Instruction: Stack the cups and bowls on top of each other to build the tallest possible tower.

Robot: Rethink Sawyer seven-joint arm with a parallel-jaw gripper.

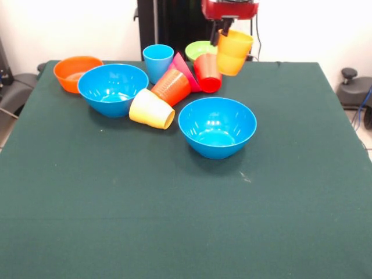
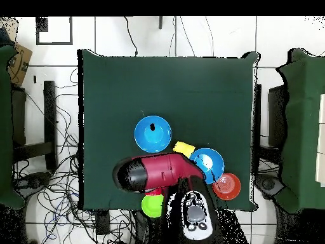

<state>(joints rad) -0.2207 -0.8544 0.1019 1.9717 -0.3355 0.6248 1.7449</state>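
Note:
My gripper [image 1: 225,32] comes down at the top of the front view, shut on the rim of two nested yellow-orange cups [image 1: 234,53], which hang tilted above the table. Below it a red cup [image 1: 207,73] lies tipped beside a lime-green bowl [image 1: 200,49]. A pink-red bowl [image 1: 185,71] stands on its edge by an upright light blue cup [image 1: 158,61]. An orange cup [image 1: 171,87] and a pale yellow cup [image 1: 151,109] lie on their sides. Two blue bowls [image 1: 113,88] [image 1: 217,127] and an orange bowl [image 1: 75,72] stand upright. Nothing else is stacked.
The green table [image 1: 174,221] stretches wide toward the camera. In the overhead view the red arm [image 2: 162,173] covers the cluster; a blue bowl [image 2: 152,133], the pale yellow cup [image 2: 183,149], the orange bowl [image 2: 226,186] and the lime-green bowl [image 2: 152,206] show around it.

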